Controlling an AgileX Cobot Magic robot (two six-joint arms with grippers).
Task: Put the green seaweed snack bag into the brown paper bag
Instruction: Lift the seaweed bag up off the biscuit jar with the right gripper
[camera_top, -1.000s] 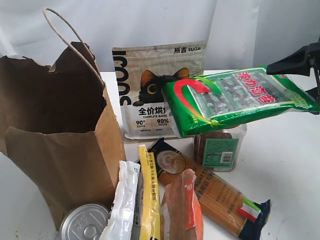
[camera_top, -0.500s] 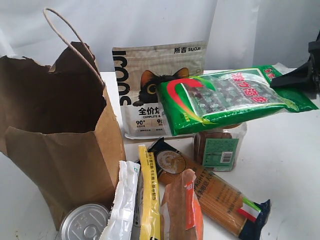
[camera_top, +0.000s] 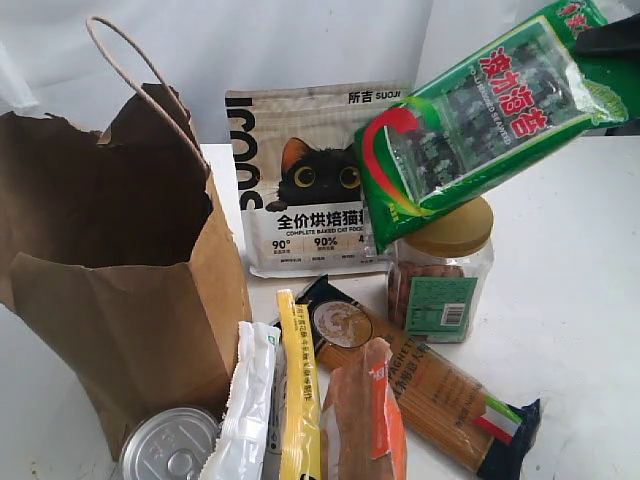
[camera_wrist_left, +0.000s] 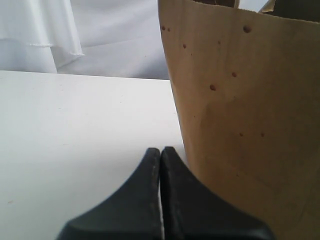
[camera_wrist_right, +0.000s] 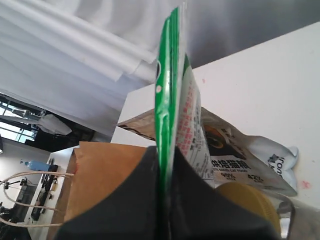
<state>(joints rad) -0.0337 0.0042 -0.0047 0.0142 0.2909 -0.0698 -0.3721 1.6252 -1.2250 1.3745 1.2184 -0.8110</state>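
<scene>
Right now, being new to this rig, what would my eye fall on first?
The green seaweed snack bag hangs tilted in the air at upper right, pinched by the right gripper. The tall brown paper bag stands open on the left; a cat-food pouch stands between them at the back.

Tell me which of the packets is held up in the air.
The green seaweed snack bag, pinched by the right gripper above the yellow-lidded jar. The cat-food pouch stands on the table; the other packets lie on it.
</scene>
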